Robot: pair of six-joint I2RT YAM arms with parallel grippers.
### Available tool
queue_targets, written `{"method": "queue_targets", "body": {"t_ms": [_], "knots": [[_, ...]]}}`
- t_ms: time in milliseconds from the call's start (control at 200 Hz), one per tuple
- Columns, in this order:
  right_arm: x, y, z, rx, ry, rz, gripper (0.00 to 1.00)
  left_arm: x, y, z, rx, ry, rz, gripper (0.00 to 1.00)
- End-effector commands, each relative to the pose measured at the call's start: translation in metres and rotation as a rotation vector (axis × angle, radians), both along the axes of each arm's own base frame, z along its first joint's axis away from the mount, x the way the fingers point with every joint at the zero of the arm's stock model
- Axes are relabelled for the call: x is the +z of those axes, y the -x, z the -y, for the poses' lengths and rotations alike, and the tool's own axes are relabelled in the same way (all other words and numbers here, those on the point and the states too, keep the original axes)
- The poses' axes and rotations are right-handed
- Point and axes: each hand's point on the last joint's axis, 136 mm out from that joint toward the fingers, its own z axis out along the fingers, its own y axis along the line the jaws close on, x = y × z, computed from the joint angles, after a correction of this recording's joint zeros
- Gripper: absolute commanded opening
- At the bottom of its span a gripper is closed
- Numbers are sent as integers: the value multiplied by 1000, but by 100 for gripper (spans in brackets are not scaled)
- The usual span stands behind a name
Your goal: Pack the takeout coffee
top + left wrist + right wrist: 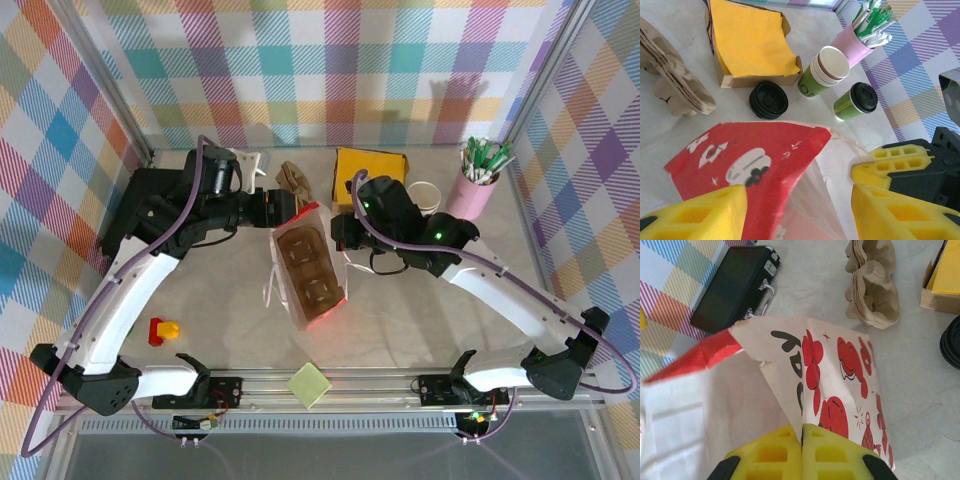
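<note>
The takeout coffee [856, 101], a small green cup with a black lid, stands on the table beyond the red paper bag [308, 268]. The bag stands upright in the middle with its mouth open and a brown cup carrier inside. My left gripper [797, 200] is open, its yellow fingers [700, 215] straddling the bag's far rim, red wall between them. My right gripper [802, 432] is shut on the bag's printed right rim [830, 375]. In the top view the two grippers sit at the bag's far-left [290, 208] and right [343, 235] edges.
Behind the bag are a box of yellow napkins [750, 40], a stack of black lids [768, 99], lidless green cups [825, 70], a pink pen cup [478, 185] and brown carriers [670, 75]. A black case [735, 285] lies far left. A red-yellow toy [163, 330] sits near left.
</note>
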Motion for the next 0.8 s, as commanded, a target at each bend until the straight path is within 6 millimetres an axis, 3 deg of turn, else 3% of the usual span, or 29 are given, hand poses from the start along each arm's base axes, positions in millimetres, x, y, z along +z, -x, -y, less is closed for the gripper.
{"method": "queue_targets", "body": {"t_ms": [0, 270, 615, 740, 795], "knots": [[16, -4, 2, -59, -53, 22, 0, 3, 3, 1, -14, 7, 22, 57], [4, -3, 18, -219, -77, -111, 1, 1, -5, 4, 8, 2, -21, 59], [-42, 6, 35, -298, -83, -339, 1, -15, -19, 14, 35, 20, -87, 59], [-45, 4, 47, -296, -55, -371, 12, -22, -24, 13, 56, -2, -111, 59], [-41, 3, 55, -300, -26, -359, 29, -23, -25, 12, 61, -13, -118, 60]]}}
